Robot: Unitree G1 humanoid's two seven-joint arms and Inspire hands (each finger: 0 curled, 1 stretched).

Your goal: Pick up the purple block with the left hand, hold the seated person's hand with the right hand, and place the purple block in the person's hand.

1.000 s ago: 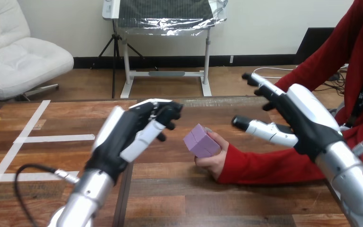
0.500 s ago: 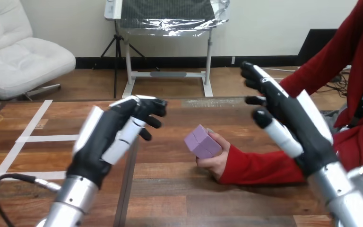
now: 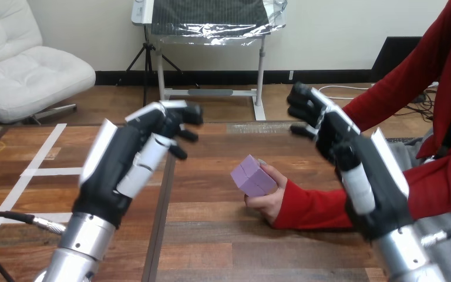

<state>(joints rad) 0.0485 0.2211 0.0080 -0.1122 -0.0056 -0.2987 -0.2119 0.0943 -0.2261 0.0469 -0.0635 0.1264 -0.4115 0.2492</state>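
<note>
The purple block [image 3: 251,175] lies in the person's hand [image 3: 268,195], which rests palm up on the wooden table [image 3: 211,235] near its middle, a red sleeve behind it. My left hand [image 3: 130,160] hangs above the table to the left of the block, fingers relaxed, holding nothing and clear of the block. My right hand [image 3: 352,158] is raised to the right of the person's hand, above the red forearm and apart from it, fingers loosely spread with nothing in them.
White tape strips [image 3: 41,171] mark the table's left part. A dark seam [image 3: 158,223] runs front to back through the tabletop. The person's red-sleeved arm [image 3: 340,205] stretches across the right side.
My left hand has moved left, away from the block, and my right wrist has come down and left in my view, the thumb folding back. The block and the person's hand have stayed in place.
</note>
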